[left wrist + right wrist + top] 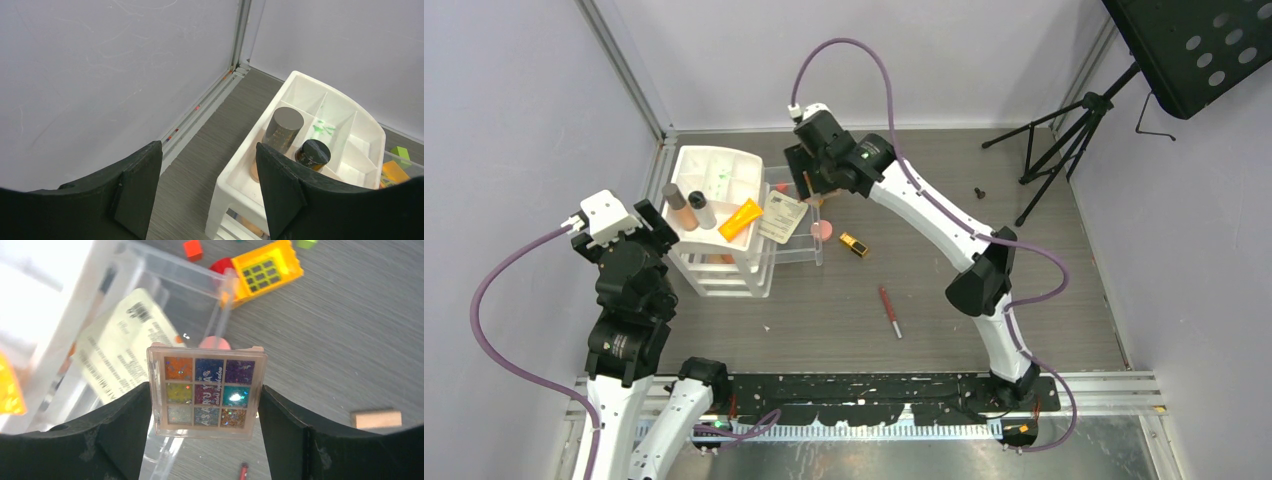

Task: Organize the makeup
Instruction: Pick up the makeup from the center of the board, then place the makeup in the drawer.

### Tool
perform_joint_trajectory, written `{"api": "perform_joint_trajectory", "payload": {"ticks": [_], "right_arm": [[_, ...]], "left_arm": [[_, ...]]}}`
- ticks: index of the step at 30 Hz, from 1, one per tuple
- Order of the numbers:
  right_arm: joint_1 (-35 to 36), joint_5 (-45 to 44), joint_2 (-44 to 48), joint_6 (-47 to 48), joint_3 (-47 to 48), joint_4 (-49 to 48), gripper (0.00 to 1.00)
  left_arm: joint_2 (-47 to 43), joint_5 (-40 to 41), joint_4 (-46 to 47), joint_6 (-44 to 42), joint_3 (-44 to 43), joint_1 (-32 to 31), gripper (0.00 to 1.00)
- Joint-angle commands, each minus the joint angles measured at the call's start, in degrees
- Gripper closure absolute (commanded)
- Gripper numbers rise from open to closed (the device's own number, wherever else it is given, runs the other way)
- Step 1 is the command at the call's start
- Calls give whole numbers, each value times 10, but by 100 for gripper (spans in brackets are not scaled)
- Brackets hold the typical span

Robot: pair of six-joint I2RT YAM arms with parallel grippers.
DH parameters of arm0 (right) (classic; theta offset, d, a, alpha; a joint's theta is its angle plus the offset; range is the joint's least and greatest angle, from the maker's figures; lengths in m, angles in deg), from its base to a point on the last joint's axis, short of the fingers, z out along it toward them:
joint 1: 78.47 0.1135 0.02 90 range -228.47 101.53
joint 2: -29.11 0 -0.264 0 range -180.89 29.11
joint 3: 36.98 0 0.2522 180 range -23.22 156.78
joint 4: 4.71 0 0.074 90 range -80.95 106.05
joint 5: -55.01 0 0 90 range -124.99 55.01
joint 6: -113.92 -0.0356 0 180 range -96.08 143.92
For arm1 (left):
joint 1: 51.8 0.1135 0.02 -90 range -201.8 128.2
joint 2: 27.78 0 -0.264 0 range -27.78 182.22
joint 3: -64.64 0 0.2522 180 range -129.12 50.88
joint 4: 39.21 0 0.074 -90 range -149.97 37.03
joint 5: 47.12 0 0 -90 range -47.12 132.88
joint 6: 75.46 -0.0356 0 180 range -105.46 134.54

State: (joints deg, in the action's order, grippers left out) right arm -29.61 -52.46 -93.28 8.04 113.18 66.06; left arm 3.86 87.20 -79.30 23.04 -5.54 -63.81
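— Right pincer (205, 405)?
— Clamped on the side edges of the eyeshadow palette (206, 390), mid-frame, above the clear drawer (175, 262) rim.
— Left pincer (209, 185)?
— Jaws apart, empty, over bare worktop (200, 145) beside the white organizer (239, 155) rim.

Grey table (824, 330): organizer (714, 190), lipstick (854, 244), red pencil (890, 311) (apart)

Robot lab enclosure: bare grey walls (904, 60), aluminium frame rails (627, 72), a tripod (1064, 130)
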Motion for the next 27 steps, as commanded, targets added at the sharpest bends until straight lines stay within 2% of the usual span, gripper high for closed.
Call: {"api": "perform_joint_trajectory", "payload": {"ticks": [1,8,12,27], "right_arm": [[16,78,34,74,-19,-64,41],[34,196,86,175,-118,-138,44],[41,241,97,244,-146,-144,44],[48,296,100,350,-179,-144,43]], "left_arm": [[-3,2,29,-1,-2,-3,29],[-2,1,29,-1,-2,-3,29],[-3,0,30,-1,-2,-3,29],[1,3,30,-3,-2,-3,29]]}}
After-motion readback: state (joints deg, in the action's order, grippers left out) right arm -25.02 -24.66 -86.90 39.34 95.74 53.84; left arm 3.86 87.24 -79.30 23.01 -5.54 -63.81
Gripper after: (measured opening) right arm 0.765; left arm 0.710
